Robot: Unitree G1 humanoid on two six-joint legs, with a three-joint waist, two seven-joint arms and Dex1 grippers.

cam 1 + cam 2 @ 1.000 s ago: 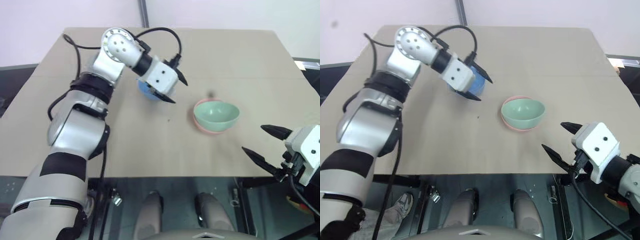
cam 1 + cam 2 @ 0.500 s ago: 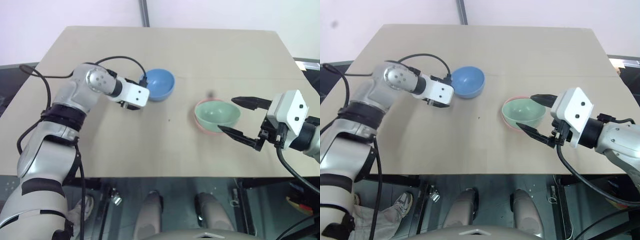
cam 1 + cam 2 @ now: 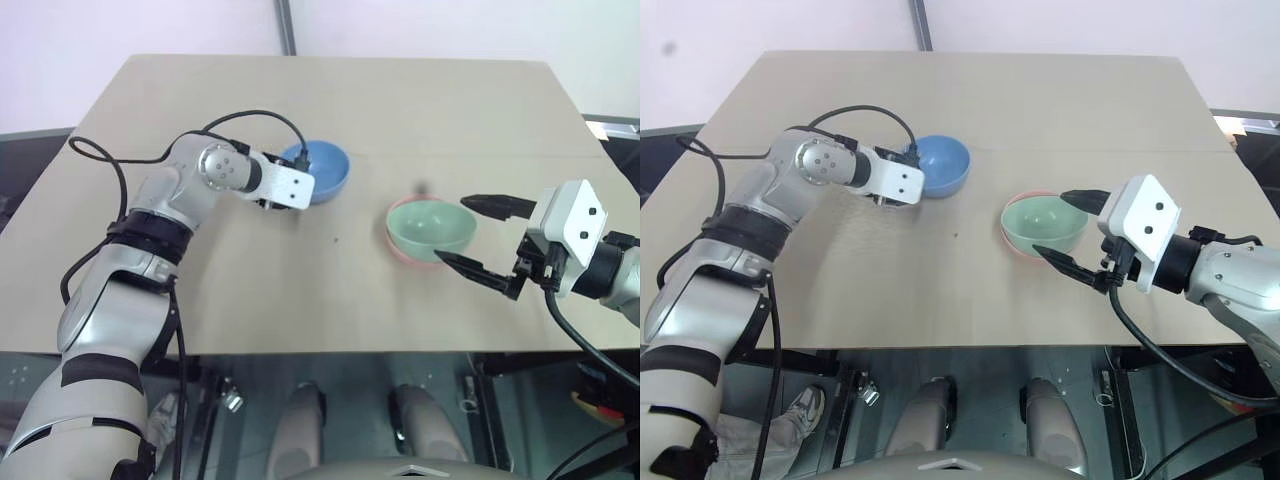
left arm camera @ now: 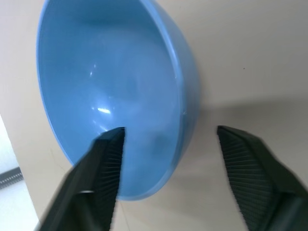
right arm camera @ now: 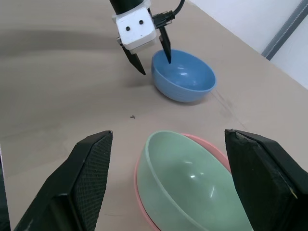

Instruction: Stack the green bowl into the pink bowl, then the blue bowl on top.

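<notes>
Left gripper [image 4: 168,144] open astride the near rim of the blue bowl [image 3: 322,170], one finger inside, one outside on the table [image 3: 400,100], not yet pinched. Right gripper [image 3: 478,240] spread wide, empty, just beside the green bowl [image 3: 432,226]. Green bowl already nested in the pink bowl [image 5: 211,149], well apart from the blue.

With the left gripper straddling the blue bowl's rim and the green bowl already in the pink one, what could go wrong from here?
1. The left gripper has one finger inside the blue bowl and one outside, not yet closed; a thin pinch on the smooth rim may slip or tip the bowl when lifted.
2. The green bowl sits tilted in the pink bowl, so the blue bowl may seat unevenly.
3. The right gripper, open beside the stack, could obstruct the placement.
</notes>
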